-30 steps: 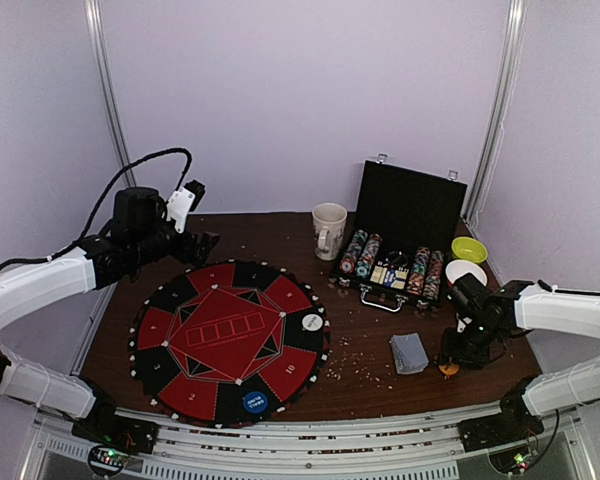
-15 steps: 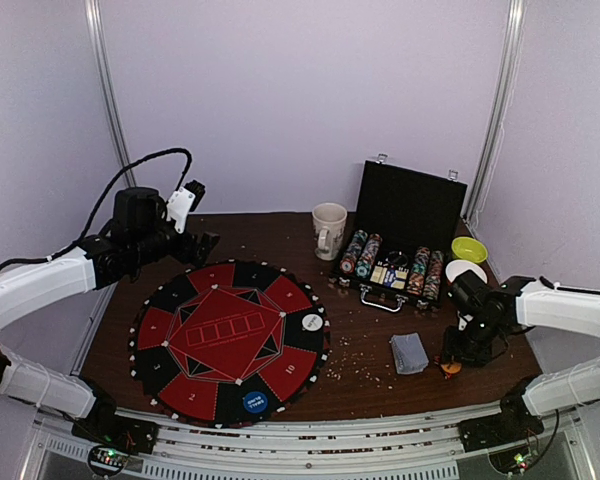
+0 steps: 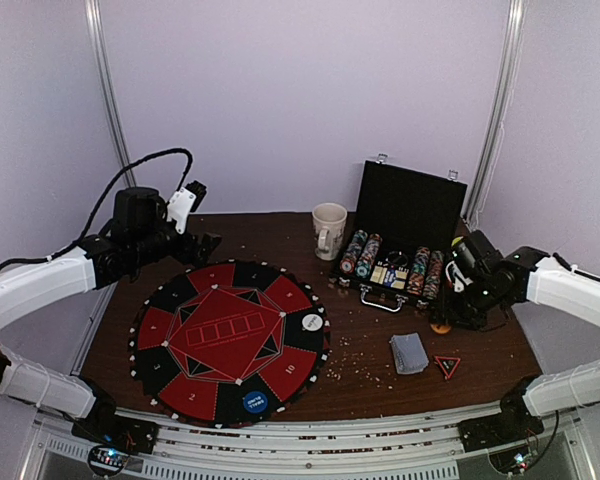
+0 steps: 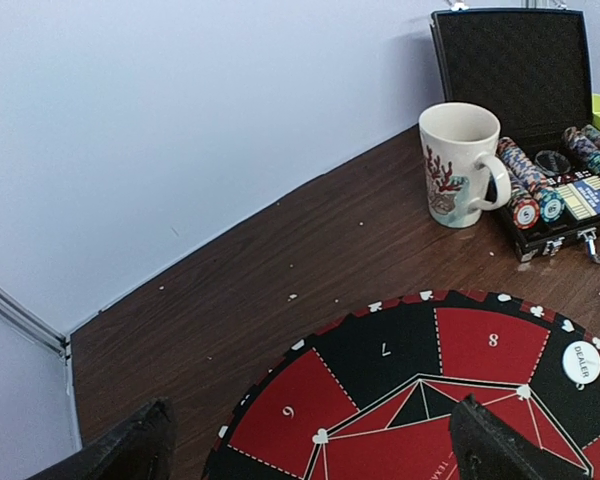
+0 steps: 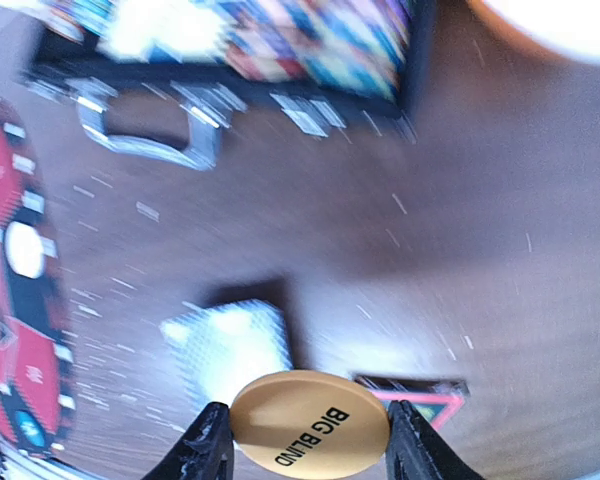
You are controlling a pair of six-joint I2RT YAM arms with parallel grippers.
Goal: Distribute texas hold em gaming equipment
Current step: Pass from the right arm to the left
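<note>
Lilac walls close in a dark wooden table [image 3: 380,300], where a round red-and-black mat [image 3: 228,335] fills the left half. An open black case [image 3: 410,205] stands at the far right, with rows of chips [image 3: 361,253] inside. The left gripper [image 4: 315,450] hangs over the mat's far left edge, its jaws spread wide and holding nothing. The right gripper [image 5: 310,445] sits just in front of the case, pinching an orange disc [image 5: 310,438] marked BIG BLIND by its edges, clear of the table. A mug [image 3: 329,230] stands just left of the case. A deck [image 3: 409,352] lies face down near the front, right of the mat, with a small red triangle [image 3: 447,365] beside it. A white button [image 3: 312,322] rests on the mat's right rim, and a blue button [image 3: 255,402] on its near rim.
</note>
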